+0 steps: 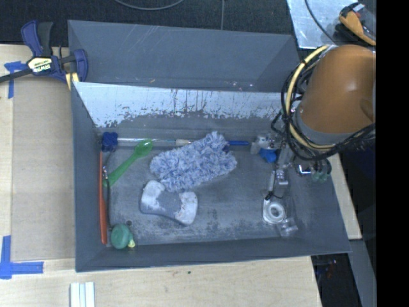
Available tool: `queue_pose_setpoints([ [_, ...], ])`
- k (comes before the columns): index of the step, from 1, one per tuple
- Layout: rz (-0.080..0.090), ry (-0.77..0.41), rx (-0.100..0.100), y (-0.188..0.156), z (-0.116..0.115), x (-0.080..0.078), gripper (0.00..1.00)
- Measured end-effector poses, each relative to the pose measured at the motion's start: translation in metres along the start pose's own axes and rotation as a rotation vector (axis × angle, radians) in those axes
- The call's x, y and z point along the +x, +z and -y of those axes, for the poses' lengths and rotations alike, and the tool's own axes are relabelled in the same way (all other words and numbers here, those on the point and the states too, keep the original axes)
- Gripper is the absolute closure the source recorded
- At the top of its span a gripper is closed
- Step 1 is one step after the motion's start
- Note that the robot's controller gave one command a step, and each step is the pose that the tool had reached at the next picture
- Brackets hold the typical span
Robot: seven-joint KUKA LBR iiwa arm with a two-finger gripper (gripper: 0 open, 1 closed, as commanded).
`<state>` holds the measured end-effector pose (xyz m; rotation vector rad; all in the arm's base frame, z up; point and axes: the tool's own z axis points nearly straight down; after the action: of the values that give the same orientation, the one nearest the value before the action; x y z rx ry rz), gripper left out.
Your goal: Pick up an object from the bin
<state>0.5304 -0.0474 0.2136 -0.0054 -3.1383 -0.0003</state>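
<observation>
1. Claw [275, 204] is seen low over a white ring-shaped object at the right end of the bin [192, 62]; open or closed cannot be told.
2. Blue duster [193, 162] is found leftward, mid-bin, lying slantwise.

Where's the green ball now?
In the camera view, the green ball lies in the bottom-left corner of the bin, at the lower end of the orange stick.

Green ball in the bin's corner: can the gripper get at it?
Probably, though awkwardly. Nothing covers the green ball, but it sits tight in the corner beside the orange stick, and the gripper hangs at the opposite side of the bin.
</observation>
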Motion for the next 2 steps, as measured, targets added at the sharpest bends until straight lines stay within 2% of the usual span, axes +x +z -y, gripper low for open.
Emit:
queue_pose_setpoints([
  [1,0.007,-0.002,0.001,-0.003,0.000,-0.002,0.00],
  [2,0.016,-0.184,0.002,0.123,-0.056,-0.080,0.00],
])
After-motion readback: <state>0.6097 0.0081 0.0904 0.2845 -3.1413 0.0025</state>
